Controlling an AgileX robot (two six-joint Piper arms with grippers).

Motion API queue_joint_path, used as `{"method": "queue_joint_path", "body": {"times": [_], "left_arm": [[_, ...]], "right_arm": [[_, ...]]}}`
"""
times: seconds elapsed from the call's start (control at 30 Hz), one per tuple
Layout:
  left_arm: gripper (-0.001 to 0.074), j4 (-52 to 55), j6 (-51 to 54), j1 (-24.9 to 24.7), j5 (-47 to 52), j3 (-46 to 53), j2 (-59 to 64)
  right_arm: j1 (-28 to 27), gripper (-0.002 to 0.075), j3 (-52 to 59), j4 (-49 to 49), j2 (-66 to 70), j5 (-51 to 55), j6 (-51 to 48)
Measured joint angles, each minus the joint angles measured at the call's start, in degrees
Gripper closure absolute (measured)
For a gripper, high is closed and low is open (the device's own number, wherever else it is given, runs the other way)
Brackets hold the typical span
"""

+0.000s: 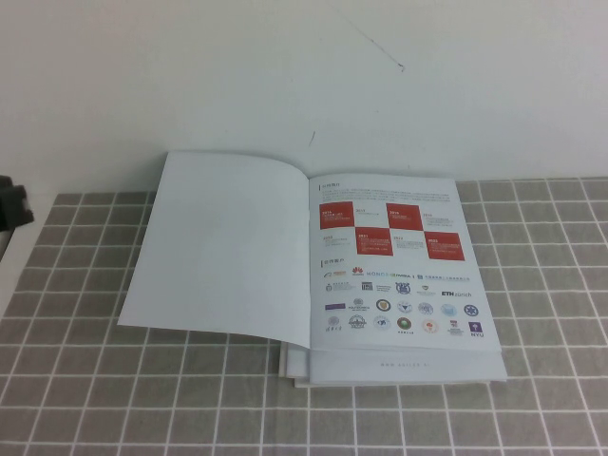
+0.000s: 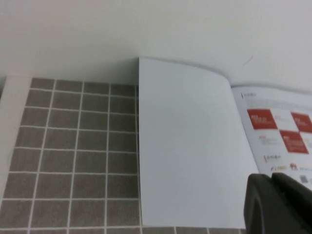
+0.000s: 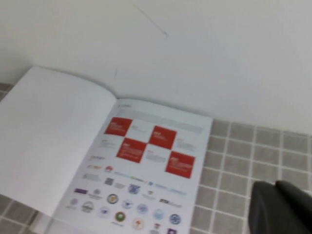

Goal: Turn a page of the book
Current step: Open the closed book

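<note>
- One bench [image 1: 76, 399], covered by a grey cloth with white lines making squares, runs under everything, and a plain white wall [image 1: 304, 66] stands behind it.
- One book [image 1: 313, 256] lies open and flat in the middle of the bench, its far edge close to the wall. Its left page is blank white. Its right page has four red squares and rows of little logos.
- One small stack of plain white sheets [image 1: 313, 372] peeks out from under the book's near edge.
- Two pincers are here, and both are shut with nothing in them.
- The left pincer [image 2: 279, 204] hangs high up, off to the left of the book, not touching the page.
- The right pincer [image 3: 282, 209] hangs high up, well off to the right of the book, apart from it.
- The dark shape at the far left edge is part of the left pincer.
</note>
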Motion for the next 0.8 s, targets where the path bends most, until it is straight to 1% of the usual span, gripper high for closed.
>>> {"method": "queue_joint_path", "body": {"times": [0.13, 0.27, 0.4, 0.5, 0.57, 0.63, 0.7, 0.8], "left_arm": [[0.0738, -5.6, 10.9, 0.0, 0.4, 0.0, 5.9], [0.0738, -11.3, 18.6, 0.0, 0.6, 0.0, 11.8], [0.0738, -18.1, 25.9, 0.0, 0.6, 0.0, 17.7], [0.0738, -25.7, 34.9, 0.0, 0.6, -0.3, 21.5], [0.0738, -30.3, 40.5, 0.0, 1.7, -1.9, 24.7], [0.0738, -33.1, 43.5, 0.0, 3.3, -4.6, 28.0], [0.0738, -34.2, 44.9, 0.0, 5.2, -8.6, 32.2], [0.0738, -34.4, 45.6, 0.0, 8.2, -14.1, 38.9]], "right_arm": [[0.0, 0.0729, 0.0, 7.5, 5.6, 1.4, -2.5], [0.0, 0.0729, 0.0, 12.9, 11.8, 4.2, -10.5], [0.0, 0.0729, 0.0, 15.3, 17.9, 4.8, -16.0], [0.0, 0.0729, 0.0, 16.3, 22.3, 5.3, -17.4], [0.1, 0.0729, 0.0, 18.1, 24.9, 5.4, -19.2], [0.8, 0.0724, 0.0, 20.5, 27.5, 5.2, -21.3], [2.1, 0.0701, 0.0, 22.3, 30.0, 4.5, -22.6], [3.7, 0.0631, 0.0, 23.5, 33.8, 3.6, -23.5]]}}
